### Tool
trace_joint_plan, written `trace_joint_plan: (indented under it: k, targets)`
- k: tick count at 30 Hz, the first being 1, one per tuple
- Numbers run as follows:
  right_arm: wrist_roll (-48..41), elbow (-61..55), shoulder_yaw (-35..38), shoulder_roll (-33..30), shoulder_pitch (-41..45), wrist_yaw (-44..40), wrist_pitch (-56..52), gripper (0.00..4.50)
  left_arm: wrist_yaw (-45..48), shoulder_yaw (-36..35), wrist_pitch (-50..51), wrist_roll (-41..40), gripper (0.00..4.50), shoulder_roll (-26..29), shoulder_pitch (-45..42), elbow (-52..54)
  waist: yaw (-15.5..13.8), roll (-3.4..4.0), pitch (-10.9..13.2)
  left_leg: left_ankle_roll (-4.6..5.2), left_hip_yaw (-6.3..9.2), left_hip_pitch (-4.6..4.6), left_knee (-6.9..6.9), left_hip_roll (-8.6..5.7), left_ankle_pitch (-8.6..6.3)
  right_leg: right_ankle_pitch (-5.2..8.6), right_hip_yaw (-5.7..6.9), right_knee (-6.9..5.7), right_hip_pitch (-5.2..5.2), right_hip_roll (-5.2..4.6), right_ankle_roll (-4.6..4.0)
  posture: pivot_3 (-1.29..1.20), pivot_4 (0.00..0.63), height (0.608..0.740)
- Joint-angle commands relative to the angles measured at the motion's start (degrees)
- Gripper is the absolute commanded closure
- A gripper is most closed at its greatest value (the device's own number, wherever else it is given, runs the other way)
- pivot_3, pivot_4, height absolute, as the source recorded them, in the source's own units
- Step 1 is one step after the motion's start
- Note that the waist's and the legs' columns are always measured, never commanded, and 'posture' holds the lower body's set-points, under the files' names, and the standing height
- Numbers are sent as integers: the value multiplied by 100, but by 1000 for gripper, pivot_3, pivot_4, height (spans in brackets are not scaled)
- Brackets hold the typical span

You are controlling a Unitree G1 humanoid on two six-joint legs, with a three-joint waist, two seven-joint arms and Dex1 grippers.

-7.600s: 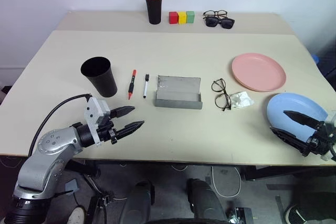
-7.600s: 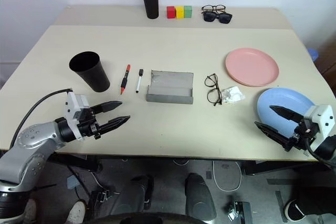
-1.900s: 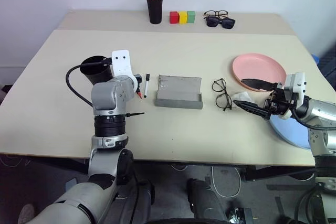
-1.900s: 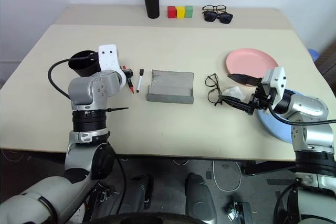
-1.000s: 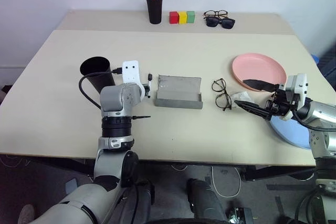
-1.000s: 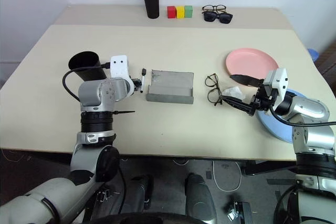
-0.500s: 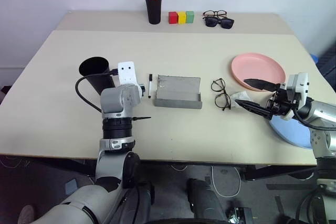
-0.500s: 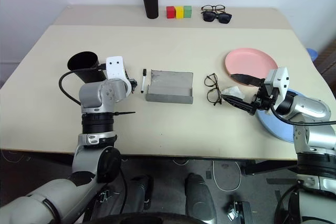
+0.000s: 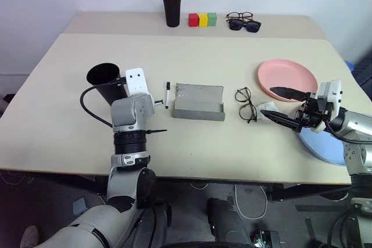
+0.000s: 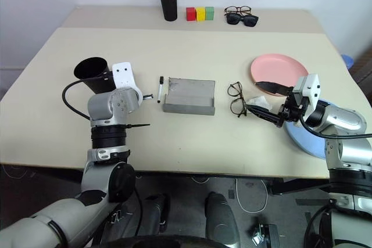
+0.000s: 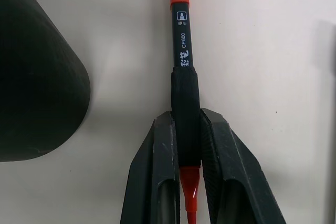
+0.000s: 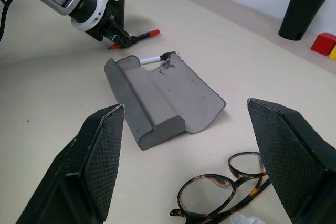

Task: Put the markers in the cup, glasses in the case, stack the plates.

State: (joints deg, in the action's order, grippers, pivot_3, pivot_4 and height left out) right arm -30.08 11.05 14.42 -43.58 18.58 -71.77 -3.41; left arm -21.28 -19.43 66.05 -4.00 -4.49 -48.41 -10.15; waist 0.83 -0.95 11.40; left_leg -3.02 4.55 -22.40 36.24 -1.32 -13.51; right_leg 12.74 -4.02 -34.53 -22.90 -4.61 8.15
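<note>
Red marker (image 11: 183,77) clamped in left gripper (image 11: 186,145) jaws per wrist view; right gripper (image 10: 263,102) jaws apart.

Gripper: the left gripper (image 11: 188,150), with its two black ribbed fingers (image 11: 160,171) rising from the bottom centre of the frame, is closed tight against both sides of a pen.
Held thing: slim red marker with a black printed band (image 11: 181,51), running straight up the middle of the frame; its black section sits between the fingers, and its red end shows below, in the slot between them.
Upper part: the red body leaves the frame at the top centre.
Cup: plain black plastic cup (image 11: 37,77), filling the left edge, apart from the marker.
Surface: pale beige tabletop (image 11: 262,51) behind everything, with a faint grey shadow at the right edge.
</note>
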Motion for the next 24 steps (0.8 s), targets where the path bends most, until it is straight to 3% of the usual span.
trace_joint_plan:
  k: [1,5,12,15,17,19,24]
  targets:
    - [-78,-110,204,-97,70,23,30,688,246,150,342,-133,4489,-30,64,210,1,0,0,0,0,0,0,0,0,0,0,0,0,0,0,0,150,740]
    - [-88,-138,203,-71,43,55,22,688,801,498,722,-310,4489,70,238,697,4,0,0,0,0,-1,-1,0,0,0,0,1,0,0,0,0,150,740]
    - [-284,-261,171,-48,-76,-177,-97,688,1918,2063,308,-314,4489,782,747,1853,13,-1,1,0,1,-2,-1,0,0,0,0,0,-2,0,-1,0,150,740]
    - [-387,-281,166,-62,-118,-385,-143,688,2245,2766,-695,-16,4489,1198,898,2213,27,0,0,0,1,-1,-2,1,0,0,-1,-1,-2,1,-2,0,150,740]
    - [-462,-292,136,-47,-79,-540,-138,688,1958,2843,-2812,418,4489,1230,1061,2292,28,2,0,0,0,1,-2,1,0,-1,-2,0,-2,0,-4,0,150,740]
    - [-521,-305,92,0,26,-641,-145,688,1642,2905,-4079,861,4489,1343,1148,2257,14,1,0,0,-1,0,-2,2,0,-4,-2,5,-2,-1,-9,0,150,740]
    - [-665,-148,-110,247,501,-905,-267,688,1208,2304,-4843,933,4489,1245,1107,1785,18,5,-3,1,-5,3,1,3,0,-7,-4,9,4,-2,-14,0,150,740]
